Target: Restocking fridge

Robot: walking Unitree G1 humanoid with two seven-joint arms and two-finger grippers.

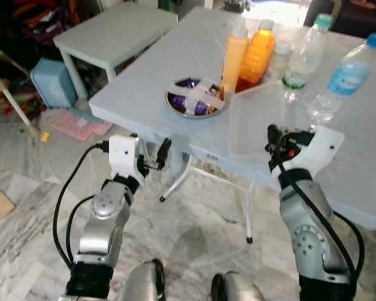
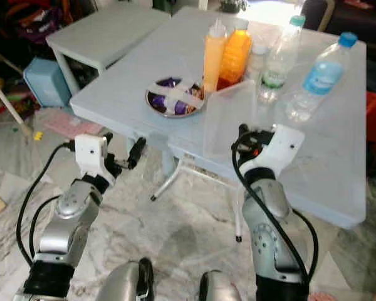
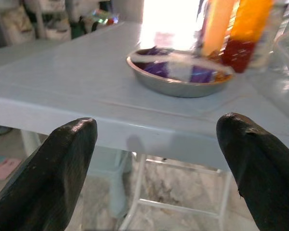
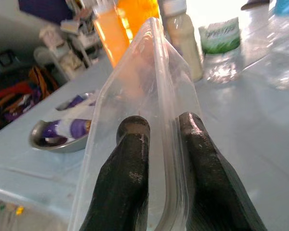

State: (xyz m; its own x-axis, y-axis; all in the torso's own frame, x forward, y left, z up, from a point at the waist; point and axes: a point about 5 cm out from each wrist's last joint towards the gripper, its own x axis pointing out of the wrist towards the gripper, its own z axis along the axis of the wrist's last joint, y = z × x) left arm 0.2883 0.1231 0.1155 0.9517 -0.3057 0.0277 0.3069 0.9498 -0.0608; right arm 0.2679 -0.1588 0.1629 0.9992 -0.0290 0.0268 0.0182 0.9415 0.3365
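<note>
Left arm raised, bent at elbow, left gripper (image 1: 163, 152) pointing toward 2 o'clock, fingers (image 3: 62, 168) spread wide, nothing between them. Right arm up at 1 o'clock, right gripper (image 4: 156, 126) fingers pinched together on a clear plastic wall.

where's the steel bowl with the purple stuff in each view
Left eye view: steel bowl on the table, near the front edge, left of centre.
Right eye view: same bowl, near the table's left front corner.
Left wrist view: upper middle.
Right wrist view: midway up at the left.
Shared landmark: orange bottle just behind it.
</note>
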